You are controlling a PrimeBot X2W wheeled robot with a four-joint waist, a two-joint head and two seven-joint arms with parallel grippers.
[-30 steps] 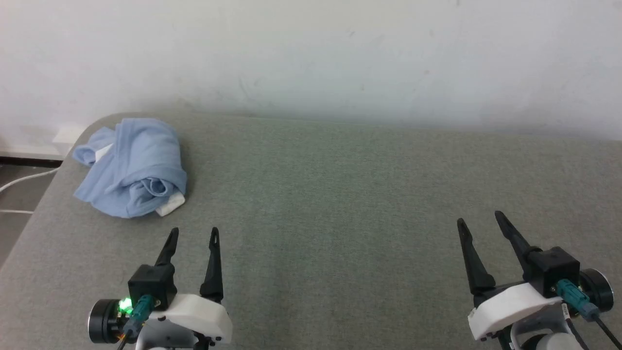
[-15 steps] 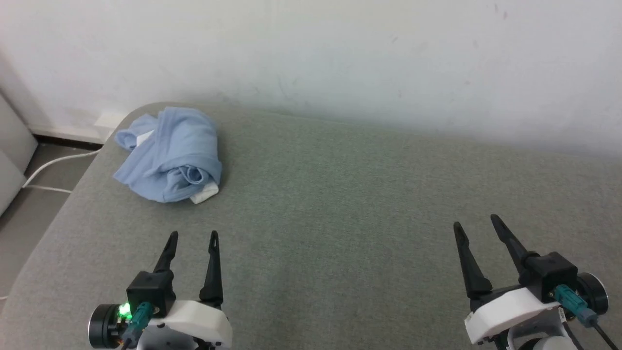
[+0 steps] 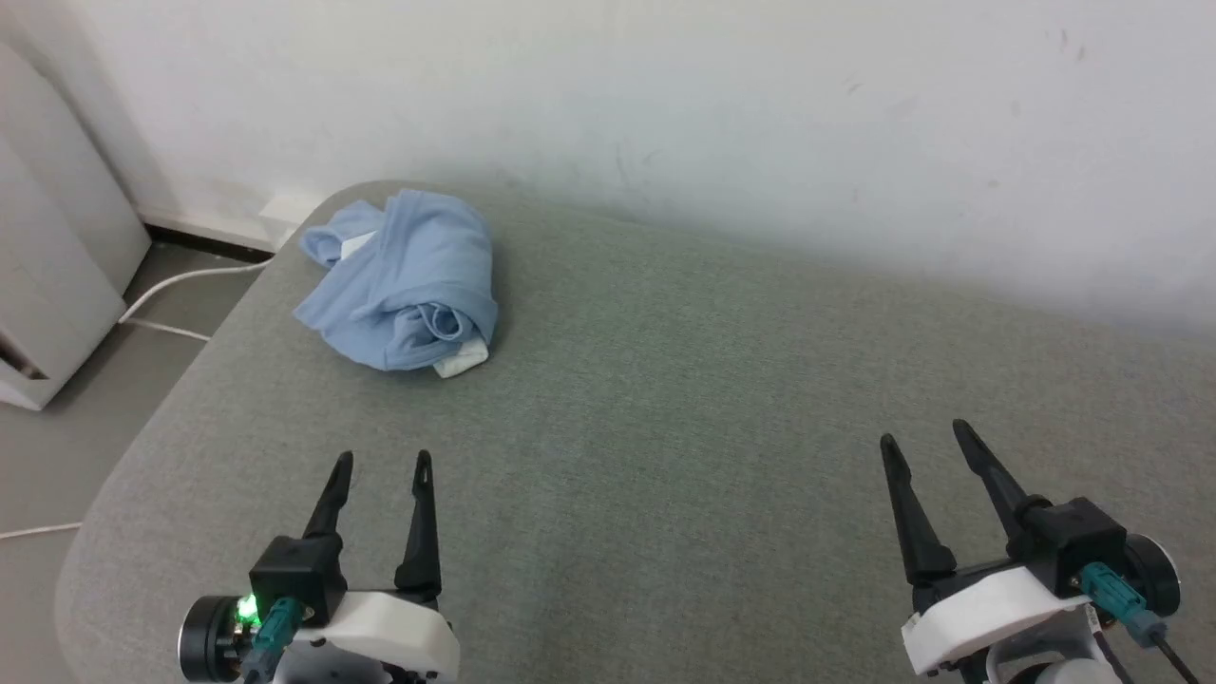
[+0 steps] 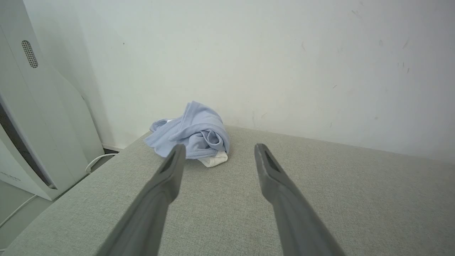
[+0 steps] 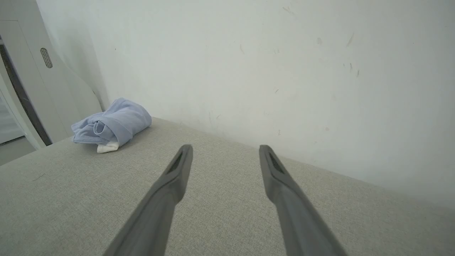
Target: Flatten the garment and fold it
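Left jaws stand wide and empty, well above the near left of the worktop, fingers pointing far. Right jaws are equally wide and empty at near right, leaning slightly left. Both arms are cut off by the frame. The shirt lies bunched at the far left corner, well apart, with a white edge showing.
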